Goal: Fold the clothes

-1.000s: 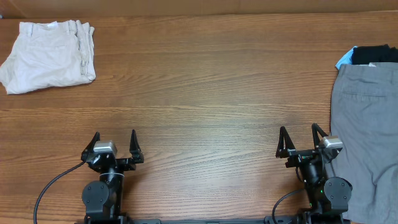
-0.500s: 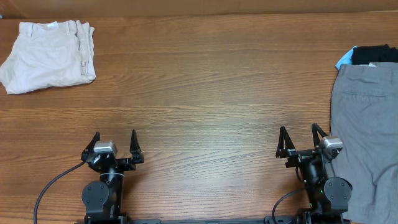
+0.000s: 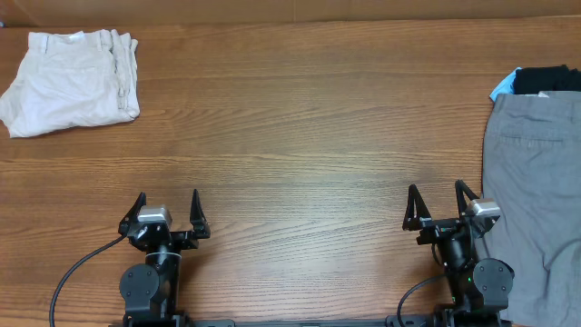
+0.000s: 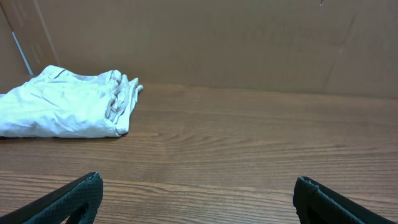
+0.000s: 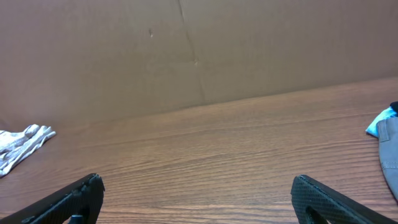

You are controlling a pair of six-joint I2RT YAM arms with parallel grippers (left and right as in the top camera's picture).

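Folded pale cream trousers (image 3: 71, 80) lie at the table's far left corner; they also show in the left wrist view (image 4: 65, 111) and at the left edge of the right wrist view (image 5: 18, 146). Grey trousers (image 3: 536, 186) lie spread flat at the right edge, waistband toward the back; a sliver shows in the right wrist view (image 5: 392, 155). My left gripper (image 3: 167, 202) is open and empty near the front edge, far from the cream trousers. My right gripper (image 3: 438, 195) is open and empty just left of the grey trousers.
A black garment (image 3: 547, 79) and a light blue item (image 3: 503, 87) lie behind the grey trousers at the far right. A brown cardboard wall (image 4: 217, 37) stands along the table's back edge. Bare wooden tabletop (image 3: 300, 136) spans the middle.
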